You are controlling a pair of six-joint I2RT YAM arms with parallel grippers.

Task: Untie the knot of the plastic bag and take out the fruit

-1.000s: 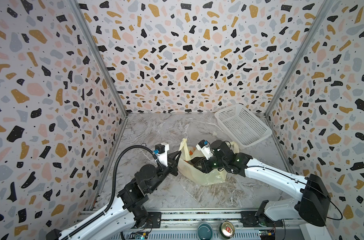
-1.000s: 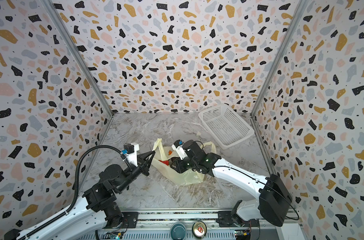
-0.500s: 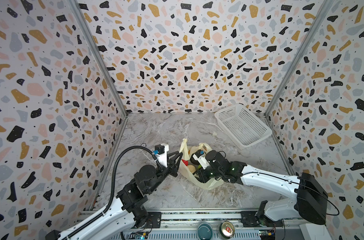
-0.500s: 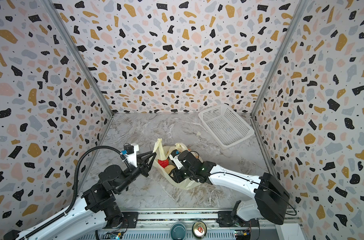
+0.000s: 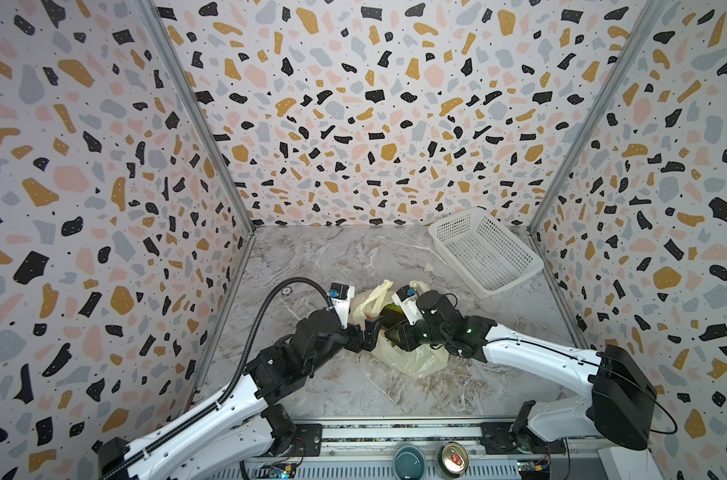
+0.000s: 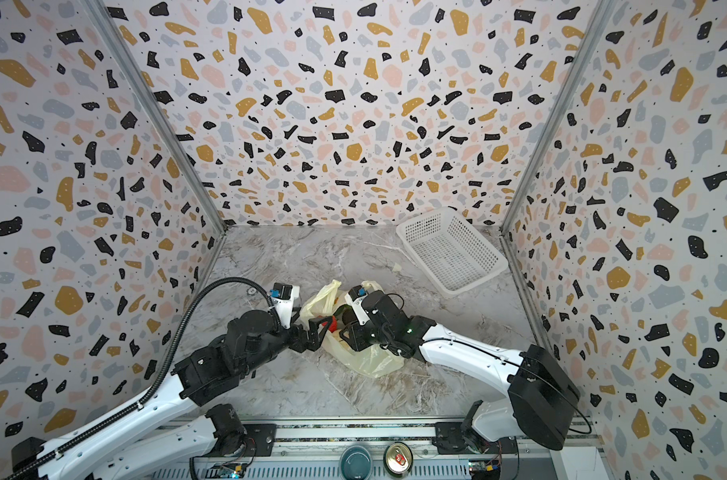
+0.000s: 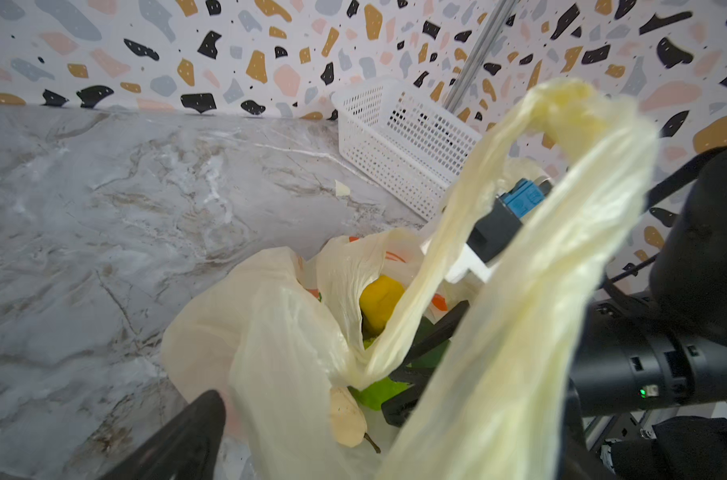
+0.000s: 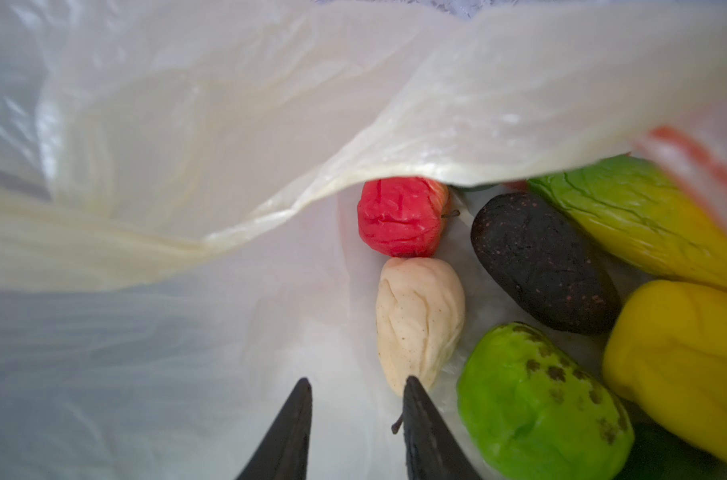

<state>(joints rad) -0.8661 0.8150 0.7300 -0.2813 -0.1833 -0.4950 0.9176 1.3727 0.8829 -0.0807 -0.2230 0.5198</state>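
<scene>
Reaching inside the plastic bag mid-table, the right gripper stands narrowly parted and empty, one tip just beside the cream fruit, while the left gripper gapes wide at the bag's mouth, holding nothing. No knot shows and both loop handles hang loose, so I call the untying done and the unloading not yet begun: at least seven pieces countable inside, the cream one plus one red, one near-black, one lime green, one yellow, one green-and-yellow, one dark green. Far back, one white basket sits empty.
</scene>
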